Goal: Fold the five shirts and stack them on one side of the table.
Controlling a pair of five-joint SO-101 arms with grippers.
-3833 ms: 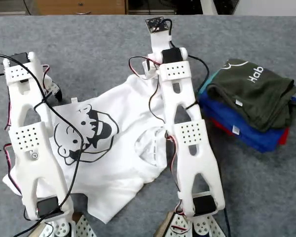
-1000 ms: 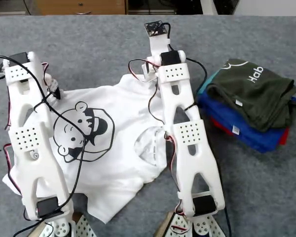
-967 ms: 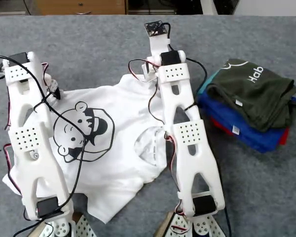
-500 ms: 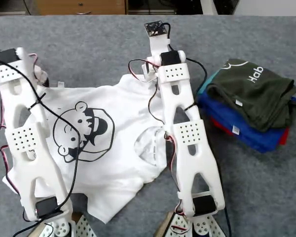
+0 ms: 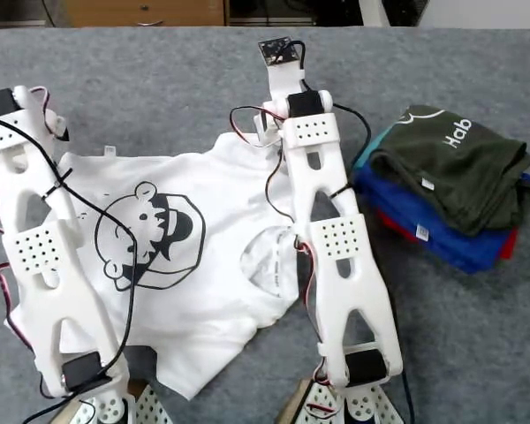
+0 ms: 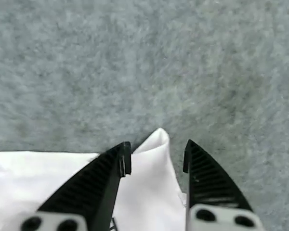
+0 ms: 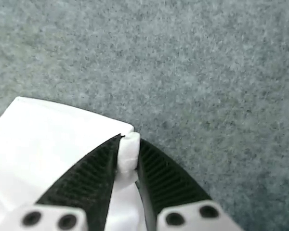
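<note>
On the table left of the folded stack (image 5: 446, 190), the white shirt (image 5: 203, 256) lies spread, my right gripper (image 7: 129, 139) clamped on its far edge, my left gripper (image 6: 157, 144) apart around a corner that may slip out if I pull.

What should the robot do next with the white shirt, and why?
Probably shut the left gripper on the corner of the white shirt sitting between its open jaws. The right gripper pinches another edge, so both arms could then lift and fold.
</note>
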